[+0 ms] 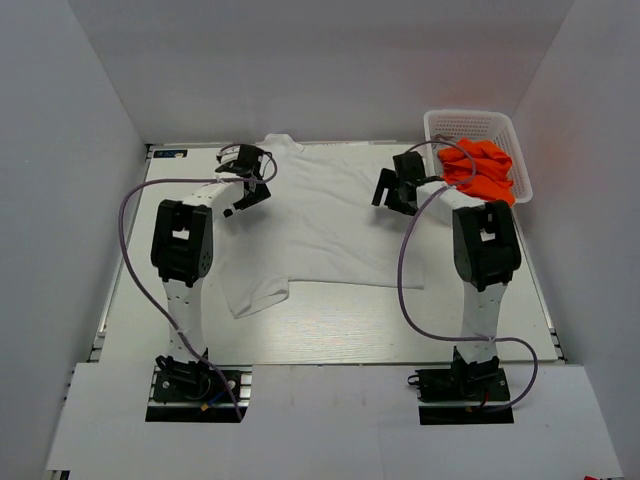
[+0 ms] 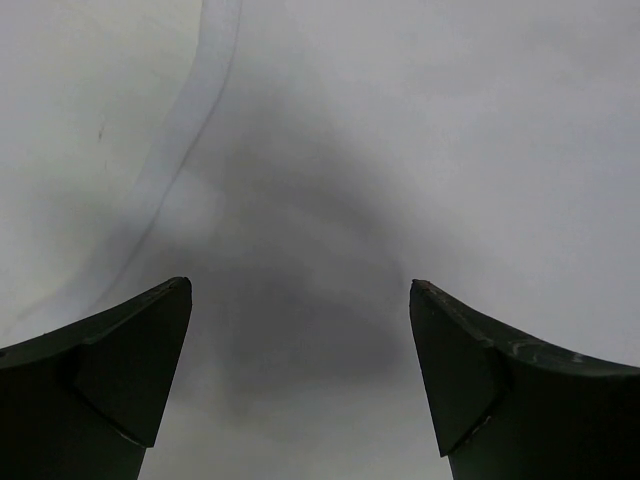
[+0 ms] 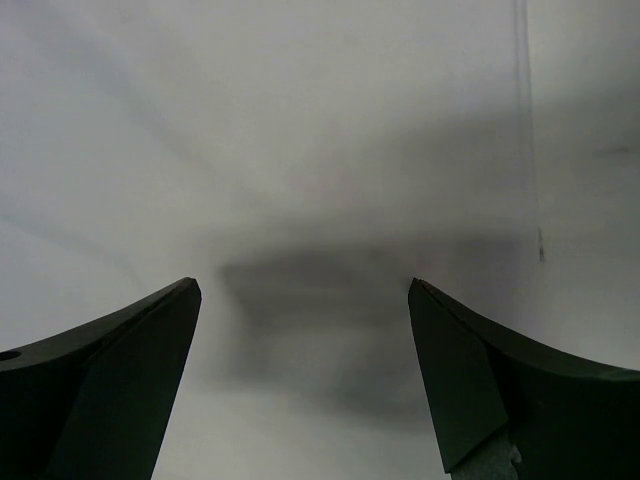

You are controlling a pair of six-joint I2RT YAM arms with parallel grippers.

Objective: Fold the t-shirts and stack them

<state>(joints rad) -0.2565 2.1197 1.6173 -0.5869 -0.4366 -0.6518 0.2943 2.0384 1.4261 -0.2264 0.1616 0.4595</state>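
Observation:
A white t-shirt point(image 1: 320, 220) lies spread flat on the table, one sleeve at the near left and the other at the far left. My left gripper point(image 1: 248, 190) is open and hovers just above the shirt's far left part; white cloth point(image 2: 330, 200) with a seam line fills its view. My right gripper point(image 1: 392, 190) is open just above the shirt's far right edge; white cloth point(image 3: 320, 180) fills its view too. Both hold nothing. Orange t-shirts point(image 1: 482, 170) lie bunched in a white basket.
The white basket point(image 1: 470, 125) stands at the far right corner of the table. Grey walls close in the left, right and far sides. Purple cables loop from both arms over the near table.

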